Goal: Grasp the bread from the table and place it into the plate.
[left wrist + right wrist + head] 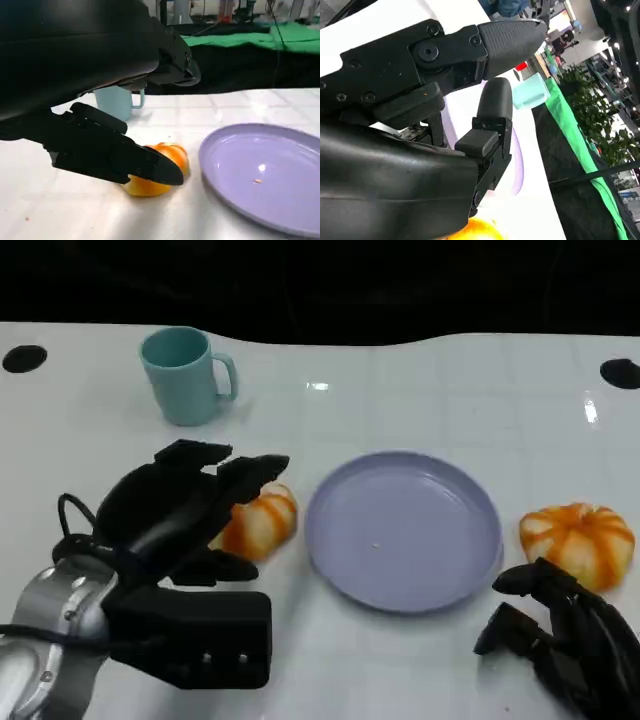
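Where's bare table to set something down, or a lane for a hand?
Bare: the table between the mug and plate, and the near strip below the plate. The plate is empty. Crowded: the left hand around one bread; the right hand beside the other bread.

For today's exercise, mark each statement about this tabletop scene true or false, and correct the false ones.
1. The purple plate has bread on it. False: no bread lies on it; both breads are on the table.
2. A teal mug stands beyond the left hand. True.
3. The left hand is at the bread left of the plate. True.
4. The right hand holds the other bread. False: it sits just short of that bread, holding nothing.
5. The mug lies tipped over. False: it stands upright.
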